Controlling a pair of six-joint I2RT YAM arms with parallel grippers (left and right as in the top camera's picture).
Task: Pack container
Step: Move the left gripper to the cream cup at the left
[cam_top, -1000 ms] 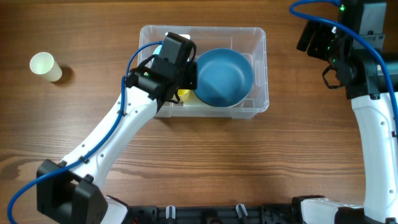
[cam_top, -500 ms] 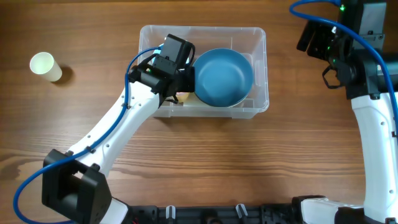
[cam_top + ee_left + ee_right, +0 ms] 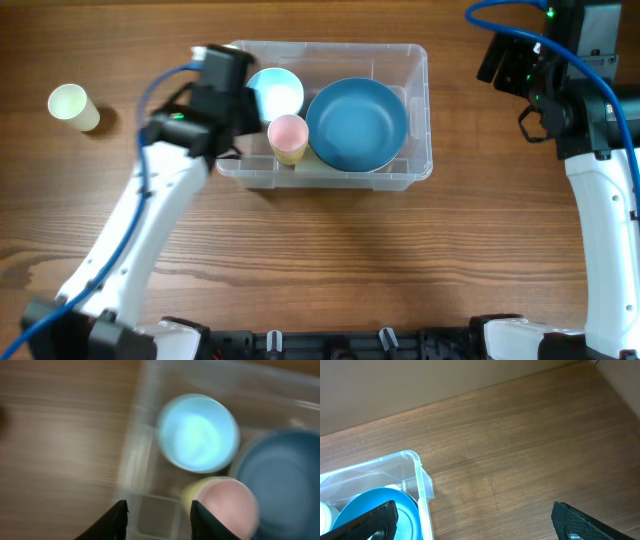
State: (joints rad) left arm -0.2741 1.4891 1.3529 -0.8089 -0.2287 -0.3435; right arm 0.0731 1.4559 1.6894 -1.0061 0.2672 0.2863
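Container of clear plastic sits mid-table. At its near wall stands a pink cup, just beside a big blue bowl; behind it, a small pale-blue bowl. Left gripper hovers over the left rim, fingers spread, empty. Right gripper, well off right, gapes empty too.

In the container: large bowl right, small bowl and cup left.

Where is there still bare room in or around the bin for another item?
Inside the container it is crowded: big blue bowl, small pale blue bowl and pink cup leave only the front-left corner and a strip along the back wall. Bare table lies in front, and between container and right arm.
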